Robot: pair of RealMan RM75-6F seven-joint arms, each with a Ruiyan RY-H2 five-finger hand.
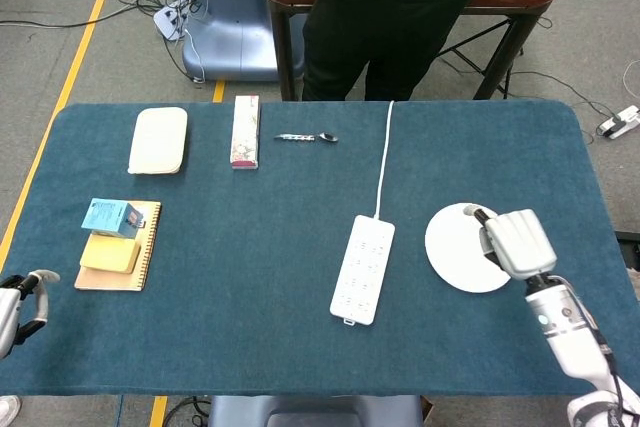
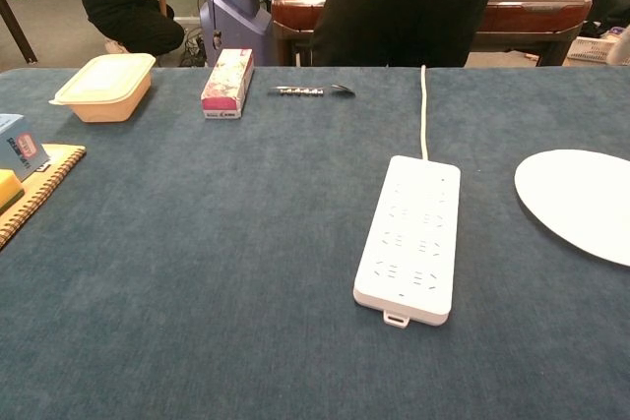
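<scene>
White plate (image 1: pixel 462 250) under rt robot hand (image 1: pixel 517 242), grip state unclear; nothing visibly held.

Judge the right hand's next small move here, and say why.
Probably move the right hand further left, towards the power strip's white cord. In the head view it hovers above the plate, holding nothing visible, and the plate lies flat on the table beside the power strip. It is not touching the plate.

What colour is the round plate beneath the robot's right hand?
White. The plate shows best in the head view, under the right hand.
</scene>
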